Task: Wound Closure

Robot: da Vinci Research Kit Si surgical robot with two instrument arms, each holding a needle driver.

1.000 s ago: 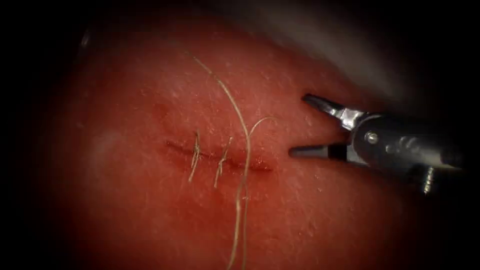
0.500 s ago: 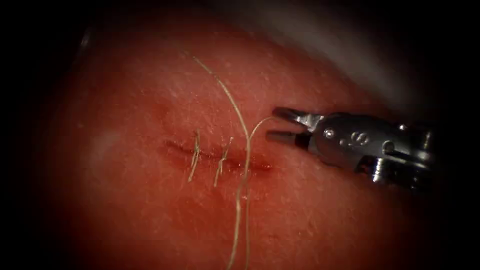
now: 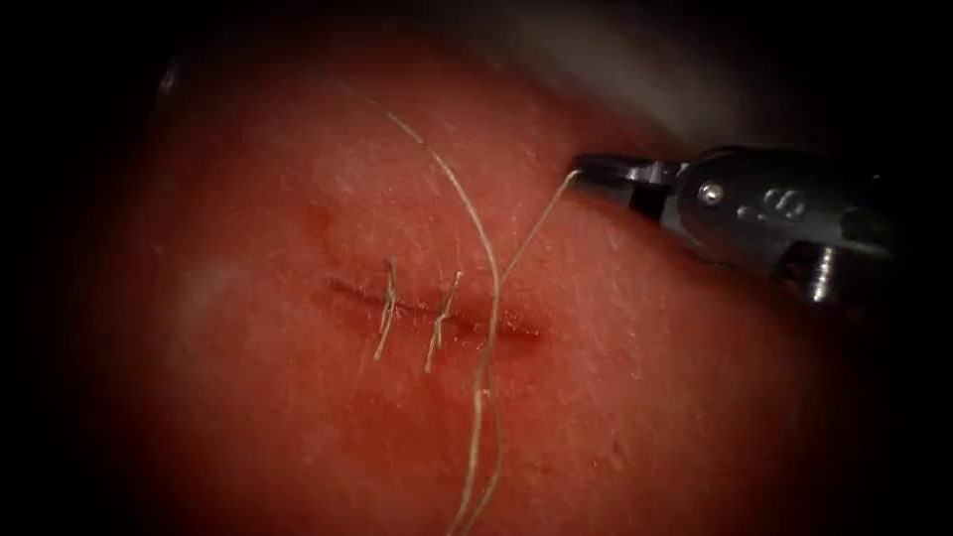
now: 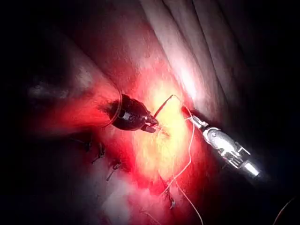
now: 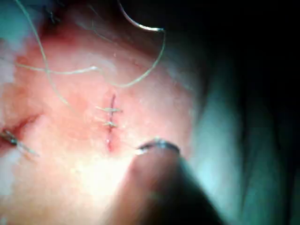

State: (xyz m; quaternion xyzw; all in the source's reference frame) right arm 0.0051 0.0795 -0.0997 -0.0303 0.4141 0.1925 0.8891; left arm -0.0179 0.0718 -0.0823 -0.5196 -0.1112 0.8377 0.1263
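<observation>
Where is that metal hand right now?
In the endoscope view the right hand sits right of the cut, above its right end, shut on the thread.

taut thread (image 3: pixel 536 226) crossing right of cut (image 3: pixel 437 313), left tissue (image 3: pixel 228 328) open

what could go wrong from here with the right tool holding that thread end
The right end effector is shut on the short thread end, right of the cut. It grips the very tip, so the thread might slip free. The strand looks taut, so more tension could strain the tissue at the third stitch. The long thread lies close by and could tangle.
</observation>
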